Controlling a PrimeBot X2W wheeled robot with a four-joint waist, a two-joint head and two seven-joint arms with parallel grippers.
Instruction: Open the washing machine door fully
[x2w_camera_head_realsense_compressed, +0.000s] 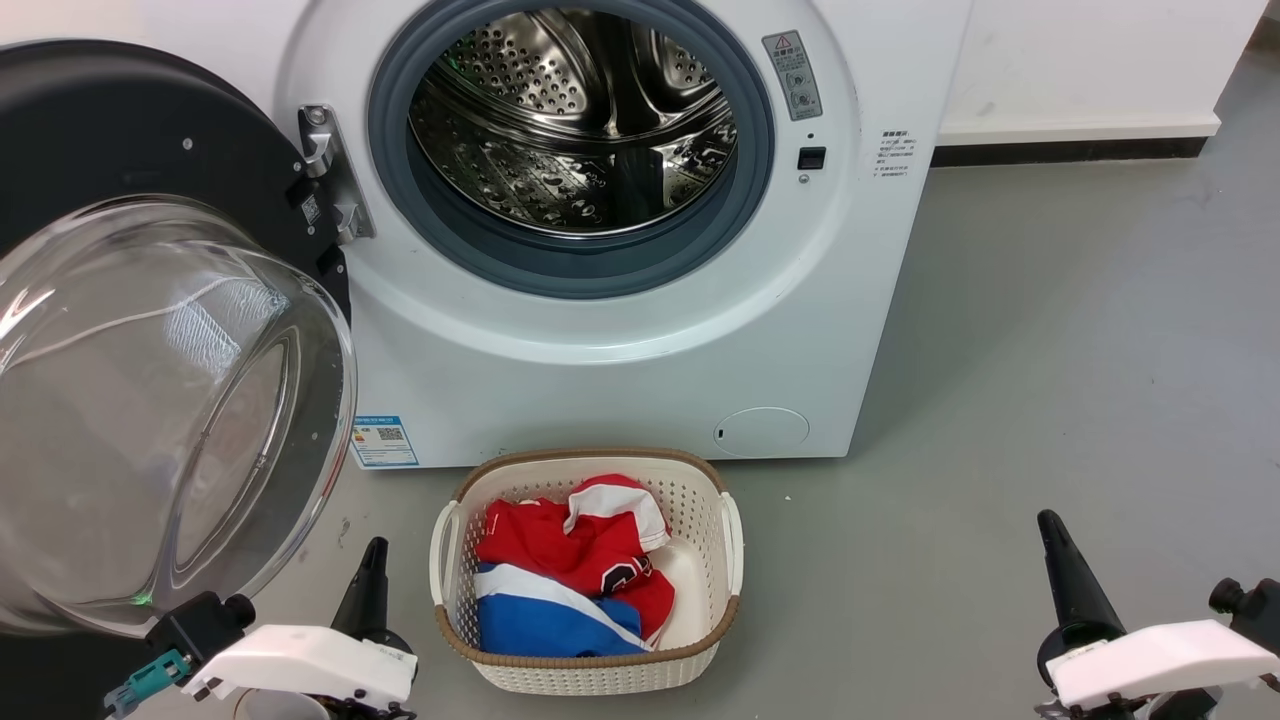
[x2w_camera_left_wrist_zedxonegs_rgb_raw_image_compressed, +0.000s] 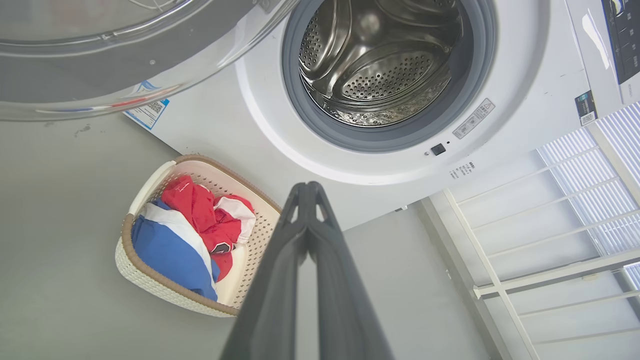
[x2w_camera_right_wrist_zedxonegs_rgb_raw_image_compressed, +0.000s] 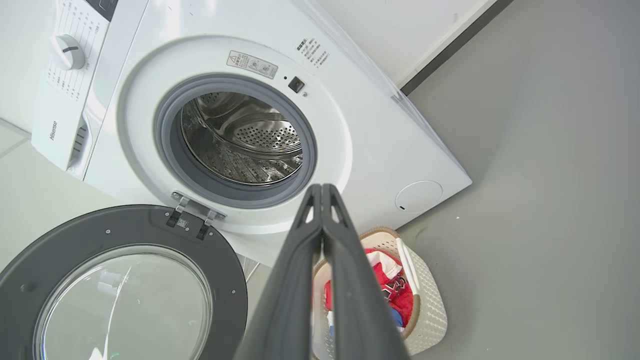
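Observation:
The washing machine door (x2w_camera_head_realsense_compressed: 110, 150) is swung wide open to the left on its hinge (x2w_camera_head_realsense_compressed: 330, 175); its clear glass bowl (x2w_camera_head_realsense_compressed: 150, 400) bulges toward me. The steel drum (x2w_camera_head_realsense_compressed: 575, 120) lies exposed behind its grey rubber rim. In the right wrist view the door (x2w_camera_right_wrist_zedxonegs_rgb_raw_image_compressed: 65, 230) shows its dark inner ring, and the left wrist view catches the door's glass bowl (x2w_camera_left_wrist_zedxonegs_rgb_raw_image_compressed: 100, 55) at the top. My left gripper (x2w_camera_head_realsense_compressed: 373, 555) is shut and empty, held above the floor just right of the glass bowl. My right gripper (x2w_camera_head_realsense_compressed: 1050, 528) is shut too, far right. Both sets of fingers (x2w_camera_left_wrist_zedxonegs_rgb_raw_image_compressed: 309, 192) (x2w_camera_right_wrist_zedxonegs_rgb_raw_image_compressed: 321, 192) meet at the tips.
A white laundry basket (x2w_camera_head_realsense_compressed: 735, 540) holding red, white and blue clothes (x2w_camera_head_realsense_compressed: 570, 570) stands on the grey floor directly in front of the machine, between my grippers. A white wall with a dark skirting (x2w_camera_head_realsense_compressed: 1070, 150) runs behind on the right. A white railing (x2w_camera_left_wrist_zedxonegs_rgb_raw_image_compressed: 550, 240) stands beside the machine.

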